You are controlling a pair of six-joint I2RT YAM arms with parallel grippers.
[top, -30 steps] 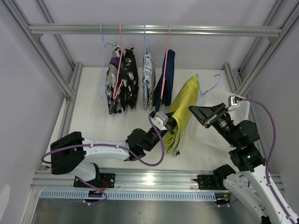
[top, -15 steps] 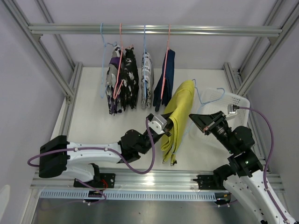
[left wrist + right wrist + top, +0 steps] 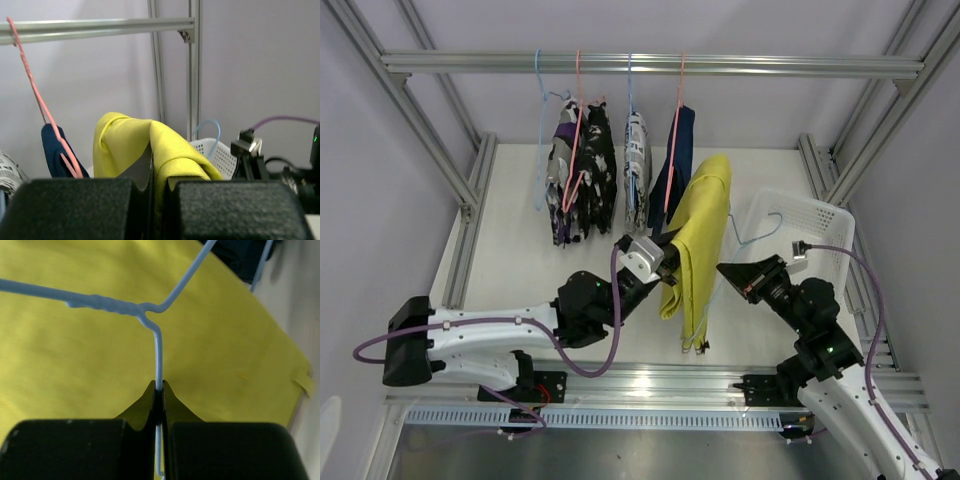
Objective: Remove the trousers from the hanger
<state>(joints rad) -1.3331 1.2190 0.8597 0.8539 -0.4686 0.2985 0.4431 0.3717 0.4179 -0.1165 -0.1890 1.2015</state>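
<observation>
The yellow-green trousers (image 3: pixel 700 225) hang folded over a light blue wire hanger (image 3: pixel 158 347), off the rail. My left gripper (image 3: pixel 663 262) is shut on a fold of them (image 3: pixel 172 157), the cloth pinched between its pads (image 3: pixel 152 192). My right gripper (image 3: pixel 723 270) is shut on the hanger's wire stem (image 3: pixel 159 390), just right of the trousers. The hanger's hook (image 3: pixel 768 222) lies over the basket. Navy trousers (image 3: pixel 678 160) and patterned trousers (image 3: pixel 582 180) (image 3: pixel 637 168) hang from the rail (image 3: pixel 650 64).
A white perforated basket (image 3: pixel 825 222) stands at the right of the white table. Pink hangers (image 3: pixel 674 150) and a bare light blue one (image 3: pixel 540 120) hang from the rail. Aluminium frame posts (image 3: pixel 470 175) line both sides.
My left gripper has risen and moved a little leftward, and my right gripper has come down. The yellow-green trousers came along and now hang more upright, and the hanger's hook has dropped over the basket.
</observation>
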